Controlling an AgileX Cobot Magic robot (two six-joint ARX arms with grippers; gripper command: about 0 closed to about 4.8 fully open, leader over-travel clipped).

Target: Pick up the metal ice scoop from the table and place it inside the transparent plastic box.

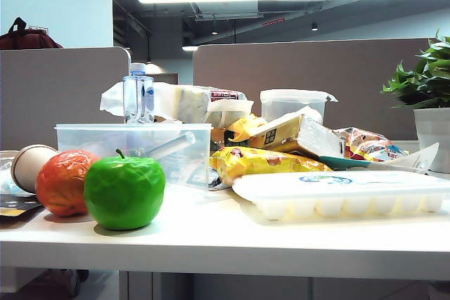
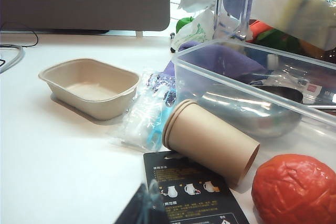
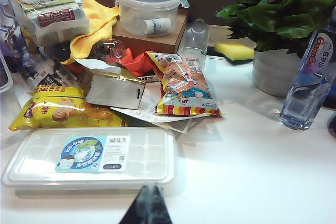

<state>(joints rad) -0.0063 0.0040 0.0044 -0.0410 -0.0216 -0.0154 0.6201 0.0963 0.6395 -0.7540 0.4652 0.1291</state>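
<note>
Metal ice scoop (image 2: 257, 111) lies inside the transparent plastic box (image 2: 315, 129), its rounded bowl down on the box floor. In the exterior view its tubular handle (image 1: 171, 147) shows through the clear front wall, slanting upward to the right, so the long axis runs across the box with the handle end raised. The box stands on the table (image 1: 232, 233), behind the green apple (image 1: 124, 191).

Neither arm appears in the exterior view. The left gripper (image 2: 142, 208) shows only as a dark tip at the edge of its wrist view, over a black printed card (image 2: 191, 192); whether its jaws are parted cannot be told. Just beyond that tip lies a tan paper cup (image 2: 210, 140) on its side, beside an orange-red ball (image 2: 296, 190), and the box with the scoop is past the cup. Farther off to the side sits a beige paper tray (image 2: 89, 87).

The right gripper (image 3: 147, 208) is a dark point with its jaws together, holding nothing, well apart from the scoop. It hangs near a white ice-cube tray (image 3: 89, 156). Behind that are a yellow snack bag (image 3: 63, 108), a lidded round tub (image 3: 149, 9) and a potted plant (image 3: 278, 14).
</note>
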